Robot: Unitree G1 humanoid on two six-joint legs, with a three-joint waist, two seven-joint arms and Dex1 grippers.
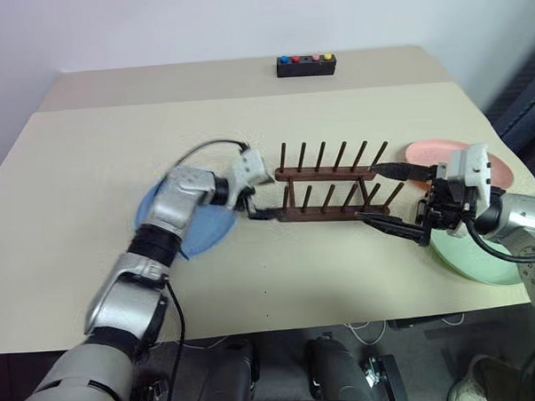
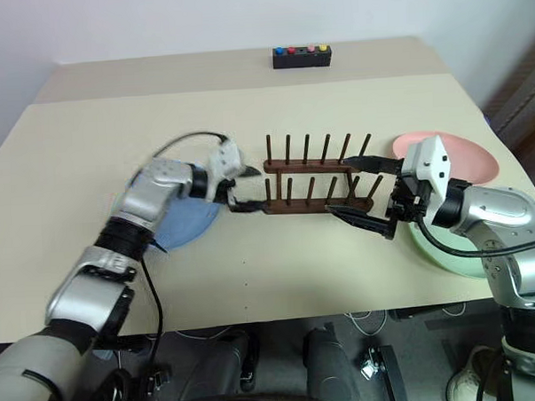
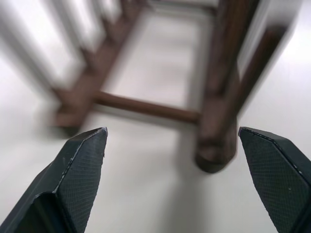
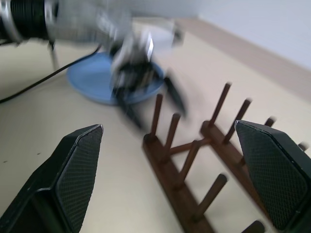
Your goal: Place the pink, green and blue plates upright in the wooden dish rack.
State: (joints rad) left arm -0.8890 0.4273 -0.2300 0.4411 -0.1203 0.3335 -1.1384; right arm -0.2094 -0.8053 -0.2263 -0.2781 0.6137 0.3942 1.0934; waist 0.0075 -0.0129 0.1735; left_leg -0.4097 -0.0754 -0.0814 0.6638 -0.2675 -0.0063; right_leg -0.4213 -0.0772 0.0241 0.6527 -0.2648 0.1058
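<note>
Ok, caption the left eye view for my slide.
Both open tools, left tool and right tool, flank the empty wooden dish rack; plates lie flat.

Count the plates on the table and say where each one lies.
3. The blue plate lies flat left of the wooden dish rack, partly under the left arm. The pink plate and green plate lie flat to its right. None stands in the rack.

Bright even light, soft shadows, wrist views motion-blurred
</note>
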